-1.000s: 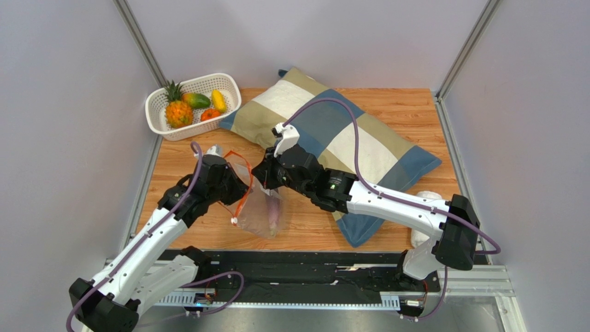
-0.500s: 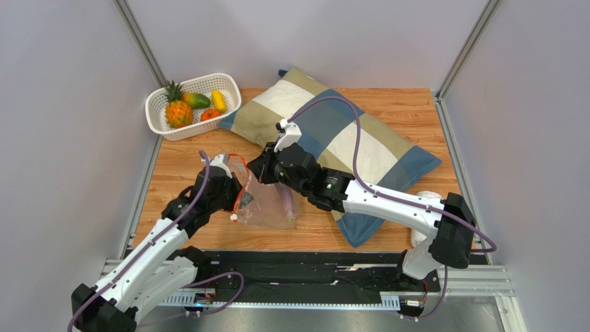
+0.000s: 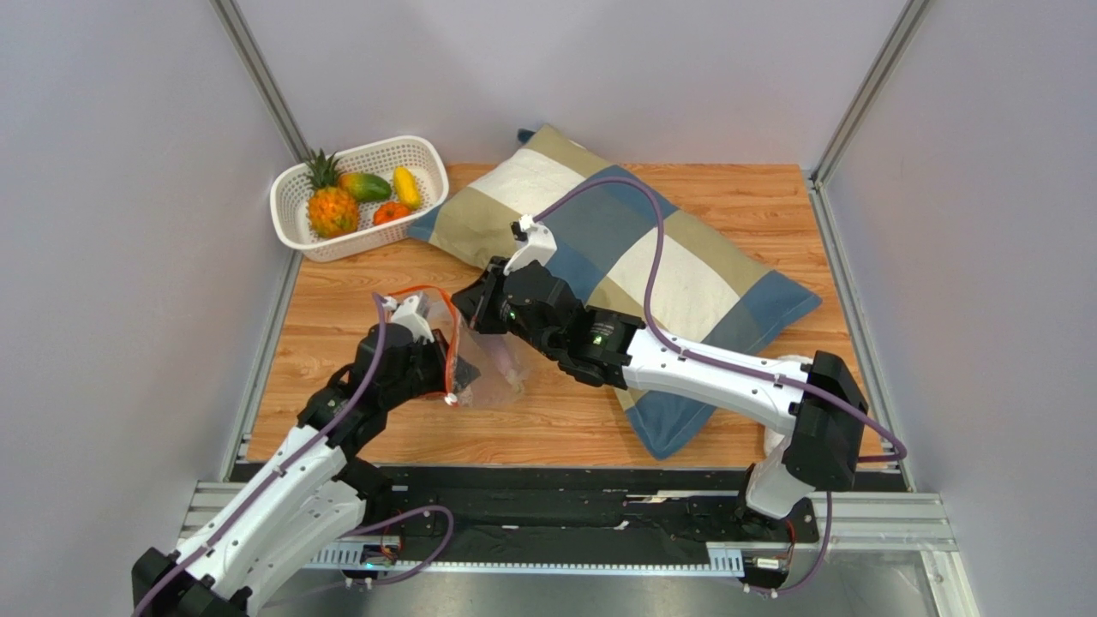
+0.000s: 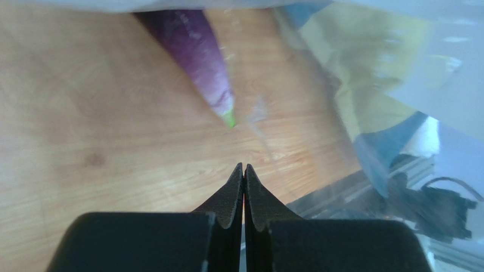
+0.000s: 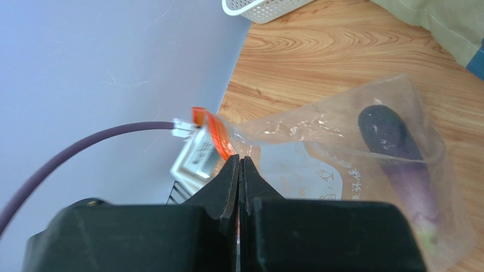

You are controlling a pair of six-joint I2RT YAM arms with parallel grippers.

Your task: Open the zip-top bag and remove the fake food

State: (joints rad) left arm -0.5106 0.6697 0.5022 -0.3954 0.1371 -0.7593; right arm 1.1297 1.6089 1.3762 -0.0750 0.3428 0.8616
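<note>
1. Bunched tighter than half a second ago, the zip-top bag hangs just over the table, with the eggplant inside.
2. My left gripper is inside its mouth and right gripper pinches its rim, jaws closed.
3. Judged step: parting the mouth; next, tipping the eggplant out.
4. Pillow crowds the right; the table offers room nearer me.

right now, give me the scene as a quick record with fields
bag: zip-top bag, held by right gripper only
left gripper: shut, empty, inside the bag
right gripper: shut on it beside the orange zip strip
inside bag: purple eggplant
basket: pineapple plus three other pieces
pillow: partly under right arm
</note>
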